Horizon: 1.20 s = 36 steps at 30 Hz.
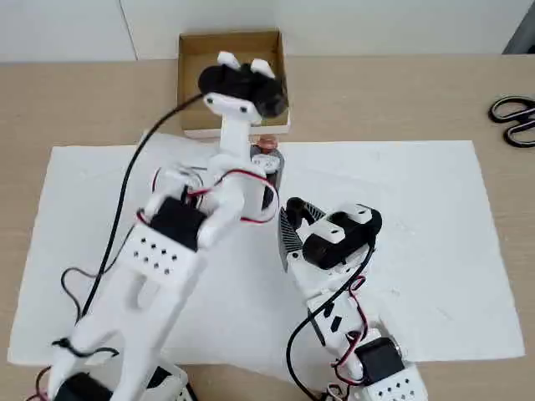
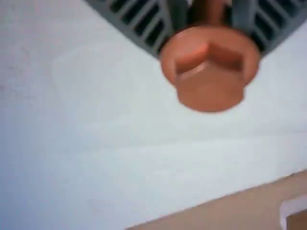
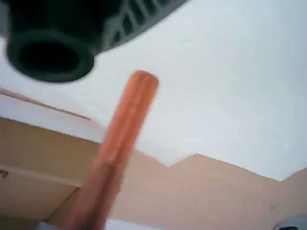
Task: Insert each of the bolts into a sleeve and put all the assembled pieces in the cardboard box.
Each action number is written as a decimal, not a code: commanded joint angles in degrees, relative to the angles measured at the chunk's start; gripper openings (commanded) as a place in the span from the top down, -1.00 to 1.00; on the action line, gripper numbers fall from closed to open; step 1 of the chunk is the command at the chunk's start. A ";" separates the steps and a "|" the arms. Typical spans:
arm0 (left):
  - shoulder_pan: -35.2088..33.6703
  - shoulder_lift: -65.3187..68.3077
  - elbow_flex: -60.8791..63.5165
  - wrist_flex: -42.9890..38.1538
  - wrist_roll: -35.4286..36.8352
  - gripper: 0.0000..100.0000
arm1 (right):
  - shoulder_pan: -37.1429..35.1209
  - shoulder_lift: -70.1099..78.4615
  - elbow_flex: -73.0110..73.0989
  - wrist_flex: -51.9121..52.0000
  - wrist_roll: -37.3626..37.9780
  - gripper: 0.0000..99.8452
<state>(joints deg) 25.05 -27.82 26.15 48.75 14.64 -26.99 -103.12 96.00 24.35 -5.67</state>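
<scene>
the left fingers (image 2: 136, 21) pinch the orange bolt (image 2: 208, 67) just behind its head, over the white paper (image 1: 435, 225). the right fingers (image 3: 139, 14) clamp the dark sleeve (image 3: 48, 55) nearby. both look light, stiff and slick, so i'd grip close to the ends.

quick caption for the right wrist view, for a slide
Right tool holds a dark sleeve, an orange bolt beside its open end, not yet inserted, over white paper.

Bright, diffuse light is flooding the bench (image 1: 401, 100) and the white paper (image 1: 435, 251), leaving only faint, soft shadows. In the left wrist view the paper is dimming toward nine o'clock.
</scene>
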 commanded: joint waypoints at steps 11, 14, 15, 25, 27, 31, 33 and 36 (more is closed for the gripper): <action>1.32 -23.91 19.30 -20.40 0.18 0.99 | -0.13 -0.92 0.44 0.13 -0.53 0.99; 1.58 -24.09 19.38 -20.66 1.67 0.99 | -0.22 -0.92 0.44 0.13 -0.53 0.99; 1.67 -24.09 19.38 -20.75 3.08 0.99 | -0.22 -0.92 0.44 0.13 -0.53 0.99; 3.25 -24.44 27.82 -33.85 4.84 0.99 | -0.40 -0.92 0.44 0.13 -0.53 0.99; 5.01 -24.35 28.35 -33.93 4.84 0.99 | -0.40 -0.92 0.44 0.13 -0.53 0.99; 6.95 -24.18 28.35 -33.85 4.84 0.99 | -0.40 -0.92 0.44 0.13 -0.53 0.99; 6.95 -24.09 28.26 -33.85 4.84 0.99 | -0.40 -0.92 0.44 0.13 -0.53 0.99; 6.95 -24.09 28.18 -33.76 4.84 0.99 | -0.40 -0.92 0.44 0.13 -0.53 0.99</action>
<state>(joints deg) 31.65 -50.15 54.90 16.66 19.30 -27.16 -103.12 96.00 24.35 -5.67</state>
